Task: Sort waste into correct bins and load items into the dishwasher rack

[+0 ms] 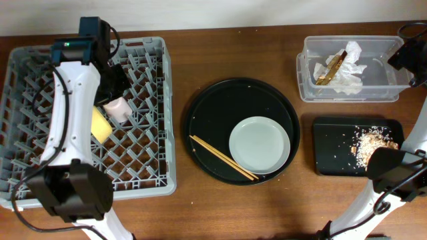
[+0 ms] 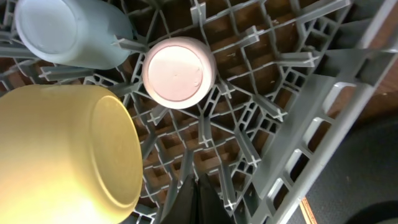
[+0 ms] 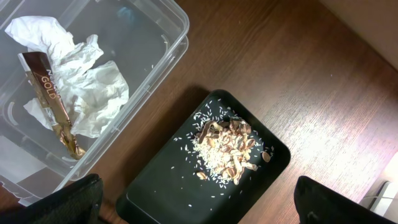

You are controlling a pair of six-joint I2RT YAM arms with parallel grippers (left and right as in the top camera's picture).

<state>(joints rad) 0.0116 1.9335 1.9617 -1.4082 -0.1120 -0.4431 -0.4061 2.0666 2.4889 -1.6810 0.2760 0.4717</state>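
Note:
The grey dishwasher rack (image 1: pixel 143 167) fills the table's left side. Inside it a pink cup (image 2: pixel 179 73), a light-blue cup (image 2: pixel 68 31) and a yellow bowl (image 2: pixel 62 149) lie close together. My left gripper (image 2: pixel 198 199) hangs just above the rack's pegs near the pink cup, shut with nothing in it. A pale grey plate (image 1: pixel 259 145) and brown chopsticks (image 1: pixel 223 158) rest on the round black tray (image 1: pixel 213 107). The clear tub (image 3: pixel 143 37) holds the white napkin (image 3: pixel 93 93) and the gold wrapper (image 3: pixel 53 102). Food scraps (image 3: pixel 227 146) lie in the shallow black tray (image 3: pixel 161 186). My right gripper (image 3: pixel 199 211) is open above that tray.
The clear tub (image 1: pixel 387 83) stands at the back right with the shallow black tray (image 1: pixel 333 153) just in front of it. The left arm reaches over the rack's back left part. Bare wooden table lies between the rack, the round tray and the bins.

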